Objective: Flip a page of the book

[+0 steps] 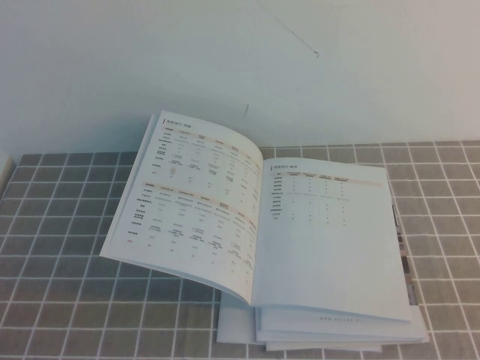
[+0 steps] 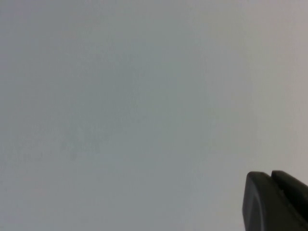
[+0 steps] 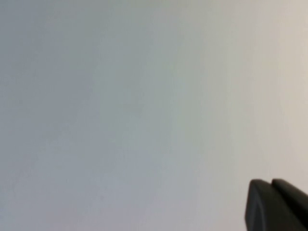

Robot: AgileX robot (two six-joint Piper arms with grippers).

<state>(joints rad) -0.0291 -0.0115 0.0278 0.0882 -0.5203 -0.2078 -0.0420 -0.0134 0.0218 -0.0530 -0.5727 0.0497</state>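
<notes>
Here the book lies open on the worktop, which is covered by a grey checked cloth, and it sits on top of a small stack of other white booklets whose edges stick out beneath it. The page to be turned is the right-hand leaf, lying flat with a small table printed near its top and blank white below. The left-hand leaf, packed with orange-banded tables, stands lifted at a slant, its outer edge raised off the cloth, probably because the stiff spine props it up.

Neither arm appears in the high view, so both are well away from the book, though moving. The left gripper shows only as a dark tip in its own wrist view, facing a plain pale surface; its jaws are clenched on nothing. The right gripper likewise shows just a dark tip against a blank pale background; its jaws are clenched with nothing between them.

By my reading the turn has not yet begun. The page's free outer edge sits on the robot's right, so the right arm seems the natural one to reach in, and the glossy thin leaf may slip or drag its neighbours along.
</notes>
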